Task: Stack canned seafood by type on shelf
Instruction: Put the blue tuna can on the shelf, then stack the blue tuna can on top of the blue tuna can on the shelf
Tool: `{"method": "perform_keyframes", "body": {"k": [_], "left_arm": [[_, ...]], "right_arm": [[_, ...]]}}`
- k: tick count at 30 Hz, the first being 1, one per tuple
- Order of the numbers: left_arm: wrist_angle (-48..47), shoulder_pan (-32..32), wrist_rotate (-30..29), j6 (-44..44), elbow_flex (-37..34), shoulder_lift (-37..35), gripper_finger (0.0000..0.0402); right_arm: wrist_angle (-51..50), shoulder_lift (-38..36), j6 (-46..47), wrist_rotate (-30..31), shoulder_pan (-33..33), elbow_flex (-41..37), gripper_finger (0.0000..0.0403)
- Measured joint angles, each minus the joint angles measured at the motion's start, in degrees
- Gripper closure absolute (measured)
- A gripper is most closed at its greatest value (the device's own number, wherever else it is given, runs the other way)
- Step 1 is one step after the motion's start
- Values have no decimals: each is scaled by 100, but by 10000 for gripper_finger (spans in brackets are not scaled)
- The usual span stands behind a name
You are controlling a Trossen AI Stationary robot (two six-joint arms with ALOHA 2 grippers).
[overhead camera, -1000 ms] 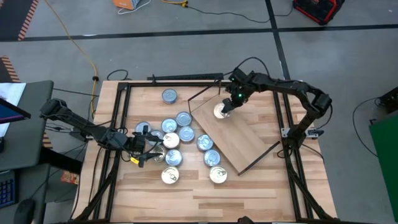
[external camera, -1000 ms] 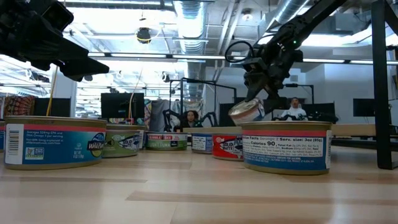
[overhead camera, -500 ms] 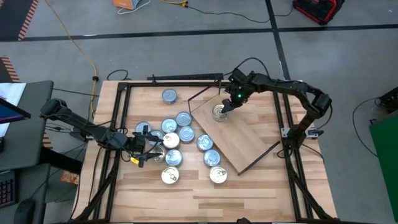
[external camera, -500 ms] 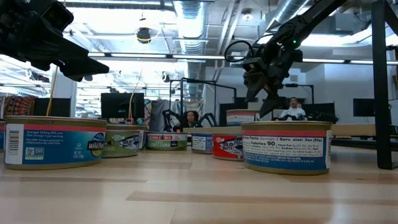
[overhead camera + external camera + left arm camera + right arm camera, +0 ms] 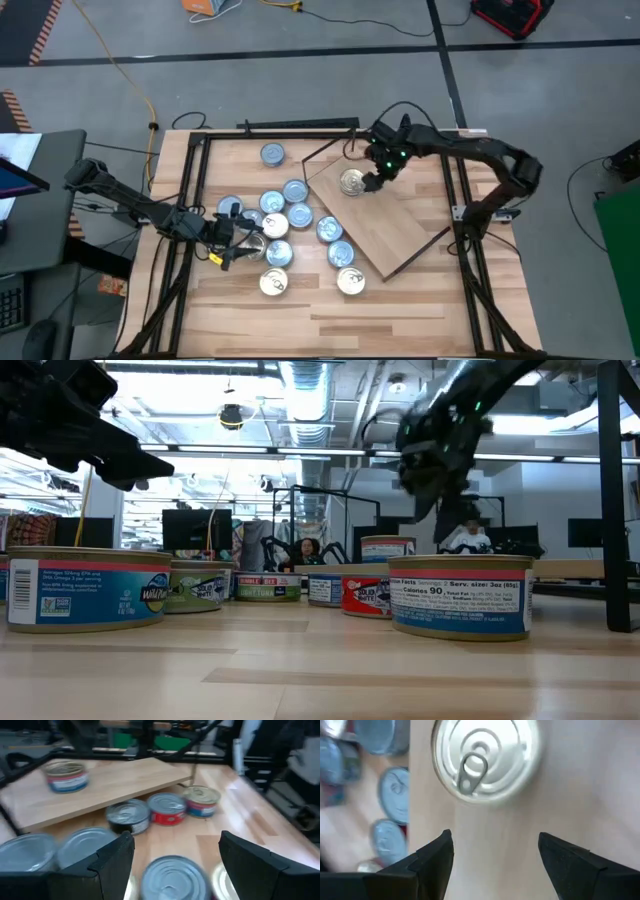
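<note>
One tin sits alone on the shelf, probably starting a pile for its type. The right gripper hangs just beside it, fingers spread, empty. The left gripper waits wide open over the loose tins on the table.

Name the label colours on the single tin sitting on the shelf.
The tin on the shelf has a blue band with a red stripe; the left wrist view shows it best.
</note>
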Motion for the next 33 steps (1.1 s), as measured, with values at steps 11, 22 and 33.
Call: {"method": "perform_keyframes", "body": {"k": [11,22,33], "left_arm": [[-13,0,36,-272,1,0,123],[195,1,-846,-221,623,7,123],[-1513,-282,-394,-921,1232,357,123]], "right_arm": [[2660,-564,840,2909,2865,-597,92],[4452,917,539,4093,4222,166,92],[4698,1750,389,4142,4476,902,92]]}}
